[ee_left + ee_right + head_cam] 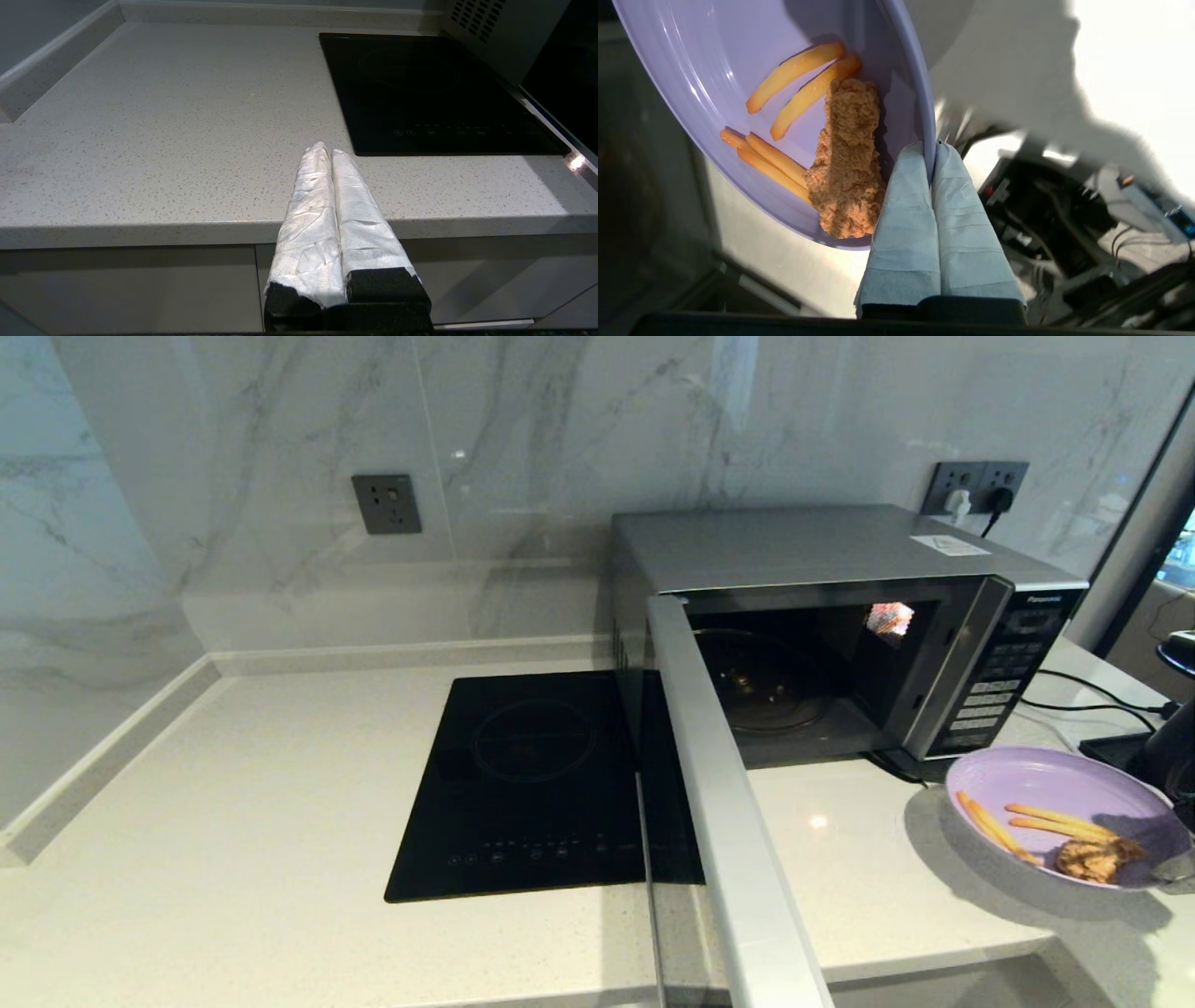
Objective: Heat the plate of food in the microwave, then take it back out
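Note:
The silver microwave stands at the back right with its door swung wide open toward me and its cavity empty. The pale lilac plate of food hangs tilted above the counter, in front of the button panel, with a fried chicken piece and a few fries slid to its low side. My right gripper is shut on the plate's rim, one finger inside, one outside. My left gripper is shut on nothing, well above the counter near its front edge.
A flat black induction hob is set into the pale counter left of the microwave. Black cables and a dark device lie right of the microwave. Wall sockets sit on the marble backsplash.

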You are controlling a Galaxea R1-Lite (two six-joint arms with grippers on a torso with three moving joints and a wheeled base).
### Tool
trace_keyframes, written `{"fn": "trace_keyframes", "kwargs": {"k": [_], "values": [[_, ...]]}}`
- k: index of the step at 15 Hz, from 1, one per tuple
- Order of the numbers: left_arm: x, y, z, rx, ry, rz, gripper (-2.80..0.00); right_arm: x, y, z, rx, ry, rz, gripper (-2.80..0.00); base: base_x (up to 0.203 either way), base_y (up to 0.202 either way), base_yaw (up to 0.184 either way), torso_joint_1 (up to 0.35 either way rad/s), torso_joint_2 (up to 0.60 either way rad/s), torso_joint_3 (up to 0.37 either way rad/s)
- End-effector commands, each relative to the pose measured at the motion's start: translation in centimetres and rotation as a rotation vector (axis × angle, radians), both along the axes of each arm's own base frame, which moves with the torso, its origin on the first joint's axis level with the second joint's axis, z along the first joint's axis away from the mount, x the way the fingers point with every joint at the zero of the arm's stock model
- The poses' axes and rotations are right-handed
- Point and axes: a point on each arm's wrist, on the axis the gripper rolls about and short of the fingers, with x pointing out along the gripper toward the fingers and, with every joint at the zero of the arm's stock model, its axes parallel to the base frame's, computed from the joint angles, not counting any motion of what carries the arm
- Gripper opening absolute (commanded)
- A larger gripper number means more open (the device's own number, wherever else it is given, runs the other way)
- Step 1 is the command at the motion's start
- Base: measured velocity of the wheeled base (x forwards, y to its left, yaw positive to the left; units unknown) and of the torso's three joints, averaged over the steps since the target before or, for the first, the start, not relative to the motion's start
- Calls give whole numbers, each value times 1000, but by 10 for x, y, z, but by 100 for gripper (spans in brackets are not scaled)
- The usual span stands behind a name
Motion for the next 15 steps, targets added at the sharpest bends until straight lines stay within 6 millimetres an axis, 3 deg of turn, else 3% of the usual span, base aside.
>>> {"fn": "trace_keyframes", "kwargs": {"k": [1,6,9,15], "values": [[0,0,0,-1,1,1,-280,-4,-35,-29,8,45,-43,-280,0,0,0,0,0,0],[0,0,0,-1,1,1,-280,-20,-96,-70,8,60,-65,-280,0,0,0,0,0,0],[0,0,0,-1,1,1,-280,-31,-124,-84,-5,46,-73,-280,0,0,0,0,0,0],[0,0,0,-1,1,1,-280,-43,-143,-94,-30,45,-82,-280,0,0,0,0,0,0]]}}
